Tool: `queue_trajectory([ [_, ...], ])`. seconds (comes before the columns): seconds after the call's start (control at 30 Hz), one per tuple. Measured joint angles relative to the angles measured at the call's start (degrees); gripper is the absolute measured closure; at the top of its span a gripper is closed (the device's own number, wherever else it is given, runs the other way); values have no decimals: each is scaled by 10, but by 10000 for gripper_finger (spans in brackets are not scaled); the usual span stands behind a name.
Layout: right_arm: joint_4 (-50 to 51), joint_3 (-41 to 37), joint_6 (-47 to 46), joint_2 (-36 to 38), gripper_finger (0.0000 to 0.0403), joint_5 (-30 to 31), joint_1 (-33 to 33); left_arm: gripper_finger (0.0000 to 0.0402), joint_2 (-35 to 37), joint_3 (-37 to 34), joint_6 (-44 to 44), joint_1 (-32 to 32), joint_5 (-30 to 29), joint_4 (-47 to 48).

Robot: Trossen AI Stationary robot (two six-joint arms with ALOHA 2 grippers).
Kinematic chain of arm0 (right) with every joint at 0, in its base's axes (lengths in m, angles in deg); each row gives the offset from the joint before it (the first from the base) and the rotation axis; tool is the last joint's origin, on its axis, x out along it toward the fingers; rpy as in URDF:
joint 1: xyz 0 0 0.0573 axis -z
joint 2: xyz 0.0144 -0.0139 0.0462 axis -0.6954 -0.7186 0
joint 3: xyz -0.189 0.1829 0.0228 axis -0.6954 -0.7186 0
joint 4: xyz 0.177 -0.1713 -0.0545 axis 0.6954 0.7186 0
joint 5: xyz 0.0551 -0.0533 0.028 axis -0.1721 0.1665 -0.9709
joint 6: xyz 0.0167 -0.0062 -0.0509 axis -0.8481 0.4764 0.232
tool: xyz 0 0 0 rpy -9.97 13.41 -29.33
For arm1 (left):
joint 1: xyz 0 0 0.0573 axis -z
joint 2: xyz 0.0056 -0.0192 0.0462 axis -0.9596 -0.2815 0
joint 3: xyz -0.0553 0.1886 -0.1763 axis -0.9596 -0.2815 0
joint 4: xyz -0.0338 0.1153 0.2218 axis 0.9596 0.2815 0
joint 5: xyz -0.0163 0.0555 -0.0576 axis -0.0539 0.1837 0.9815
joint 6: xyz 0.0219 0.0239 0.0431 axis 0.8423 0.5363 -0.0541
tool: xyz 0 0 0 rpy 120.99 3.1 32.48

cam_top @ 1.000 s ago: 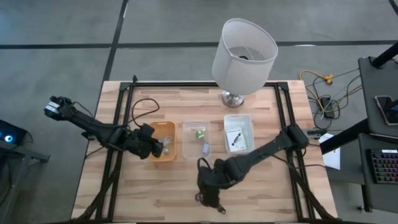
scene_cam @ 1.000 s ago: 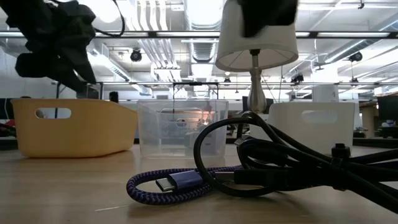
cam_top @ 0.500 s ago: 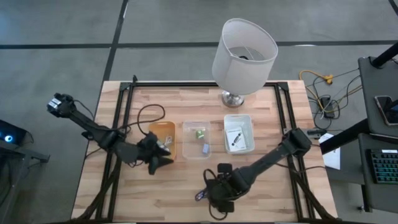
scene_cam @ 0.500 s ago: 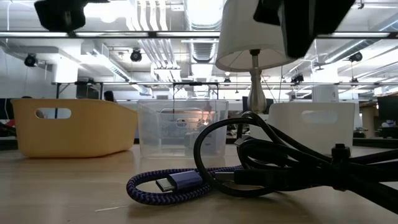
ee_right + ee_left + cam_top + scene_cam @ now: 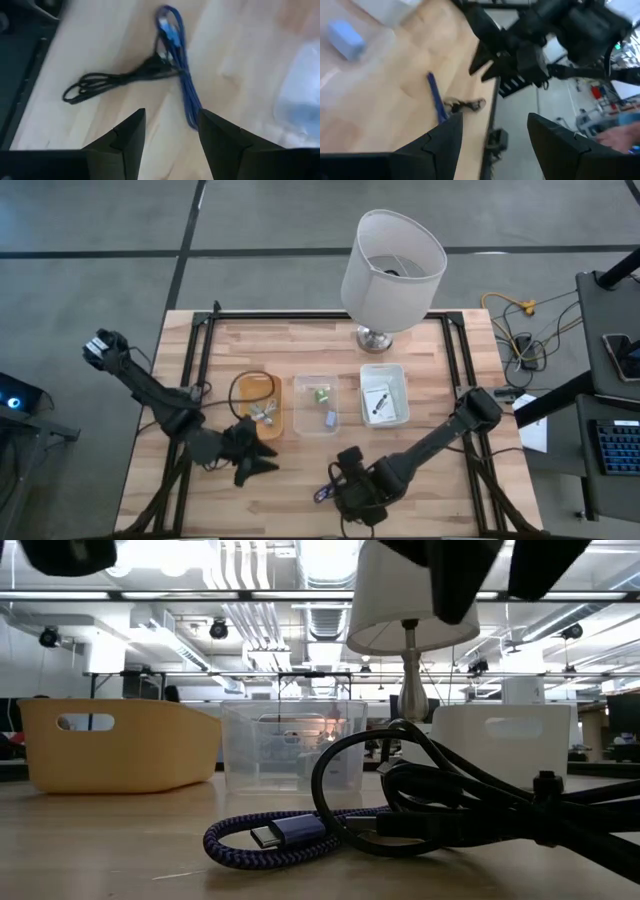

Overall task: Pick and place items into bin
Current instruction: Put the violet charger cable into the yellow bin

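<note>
A purple braided cord [image 5: 177,65] and a black cord [image 5: 110,80] lie tangled on the wood near the table's near edge, also in the low view as purple cord [image 5: 290,835] and black cord [image 5: 450,790]. My right gripper [image 5: 352,492] hovers open above them, hiding most of them from the high view; its fingers [image 5: 170,112] touch nothing. My left gripper [image 5: 262,458] is open over bare wood on the near side of the orange bin [image 5: 272,423], pointing toward the cords [image 5: 436,97]. The orange bin holds small grey pieces.
A clear bin [image 5: 300,415] holds a green piece and a bluish piece; a white bin [image 5: 400,385] holds a white packet with dark parts. A large white lamp [image 5: 392,258] stands at the far edge. Black frame rails run along the table's left and right sides.
My left gripper drew back from over the orange bin toward the near edge and now sits on the near side of the bin. My right gripper shifted slightly toward the near edge, staying above the cords. The cords on the table kept still.
</note>
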Motion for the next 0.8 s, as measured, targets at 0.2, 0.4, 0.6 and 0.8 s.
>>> queue_trajectory([
  [0.2,-41,-41,60,-1,220,-52,42,194,-53,0,-10,49,-12,-73],
  [0.4,-62,-88,100,-1,215,-90,69,194,-93,0,-5,64,-21,-136],
  [0.6,-135,-130,112,-1,215,-96,71,194,-100,0,-5,65,-29,-141],
  [0.8,-180,-165,107,-1,215,-82,76,194,-89,-1,0,65,-40,-141],
])
